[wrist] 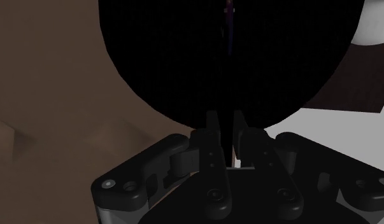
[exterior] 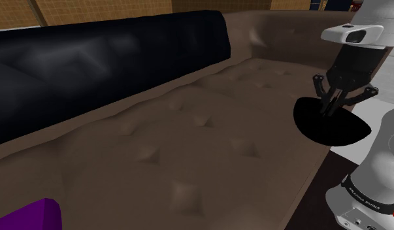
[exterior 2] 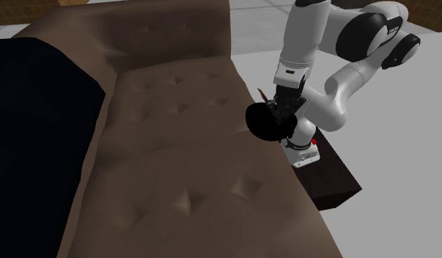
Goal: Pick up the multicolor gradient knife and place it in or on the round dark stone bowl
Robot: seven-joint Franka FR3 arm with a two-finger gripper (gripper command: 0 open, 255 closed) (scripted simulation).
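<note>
The round dark bowl [exterior: 332, 127] sits at the edge of the brown sofa seat, close to the arm's stand; it is also in the second exterior view [exterior 2: 264, 124] and in the wrist view [wrist: 228, 57]. My black gripper [exterior: 334, 104] hangs just above the bowl, fingers pointing down into it. In the wrist view the gripper [wrist: 228, 137] has its fingers nearly together, clasping the thin knife [wrist: 230, 28] edge-on. The knife shows as a narrow, dim purple line reaching over the bowl's dark inside. Its colours are hard to make out.
The tufted brown sofa seat [exterior: 189, 144] spreads toward the shoulder view's left. A large black cushion [exterior: 91, 52] lies along its back. A purple object [exterior: 32, 215] sits at the lower left corner. The dark stand [exterior 2: 325, 168] stands beside the sofa on a grey floor.
</note>
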